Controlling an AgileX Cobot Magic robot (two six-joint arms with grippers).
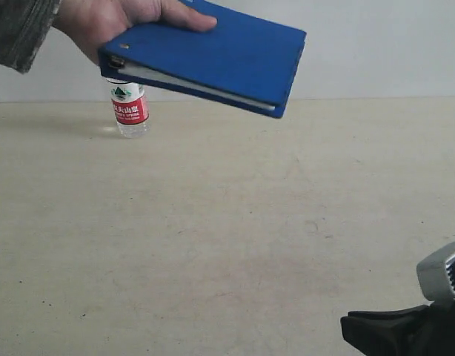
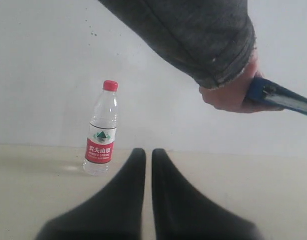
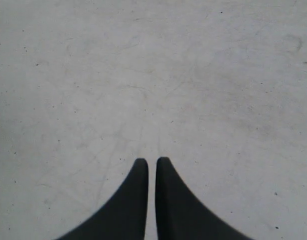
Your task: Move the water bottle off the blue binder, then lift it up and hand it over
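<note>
The exterior camera looks low across the table [image 1: 213, 259]; my left wrist camera shares its water bottle [image 2: 101, 131]; my right one looks down closely.

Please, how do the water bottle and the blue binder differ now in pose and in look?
The water bottle stands on the table; the blue binder is held in the air by a person's hand. The bottle is upright; the binder is tilted. The bottle is clear with a red cap; the binder is opaque blue with white pages. Both are closed.
</note>
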